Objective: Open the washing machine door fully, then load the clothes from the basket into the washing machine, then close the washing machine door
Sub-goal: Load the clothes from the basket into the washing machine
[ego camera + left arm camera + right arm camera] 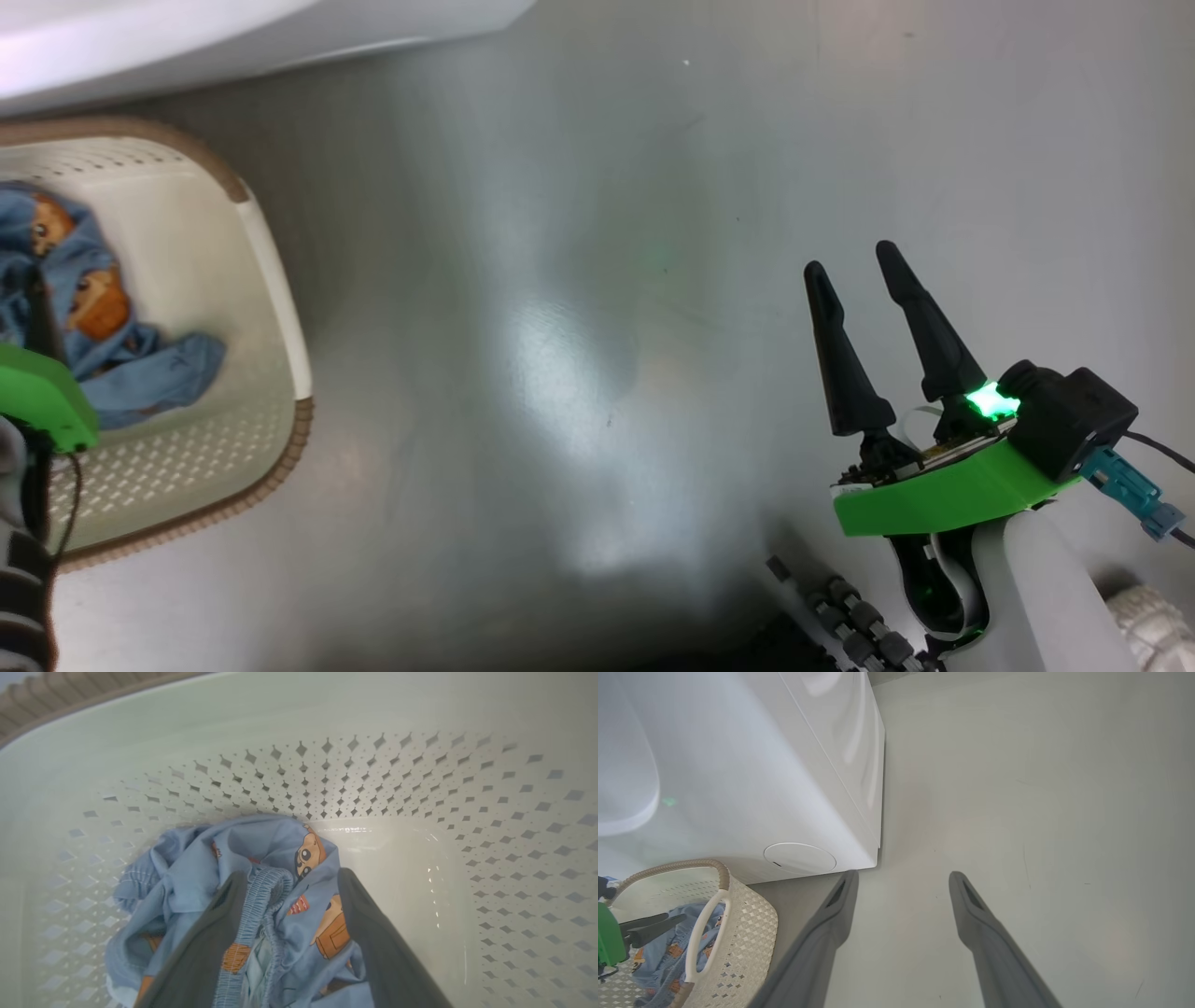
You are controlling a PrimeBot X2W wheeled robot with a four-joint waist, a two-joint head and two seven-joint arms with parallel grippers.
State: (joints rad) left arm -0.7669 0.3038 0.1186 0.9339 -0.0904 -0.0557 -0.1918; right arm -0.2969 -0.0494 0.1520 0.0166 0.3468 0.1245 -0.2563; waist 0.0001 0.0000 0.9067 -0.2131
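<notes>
Head view: basket (280, 308) at 9 o'clock, long axis roughly 12-to-6. Clothes (121, 364) crumpled inside, heap running 11-to-5. Left gripper (292, 877) spread wide astride the cloth, unclenched. Right gripper (851, 261) at 4 o'clock, spread, empty, pointing 12.

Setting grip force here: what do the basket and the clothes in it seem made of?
The basket: likely moulded cream plastic, smooth and slightly glossy, with regular diamond perforations. Its brown rim looks woven but may be moulded too. The clothes: soft, thin, matte fabric, perhaps cotton. It crumples into folds and has a gathered elastic band.
</notes>
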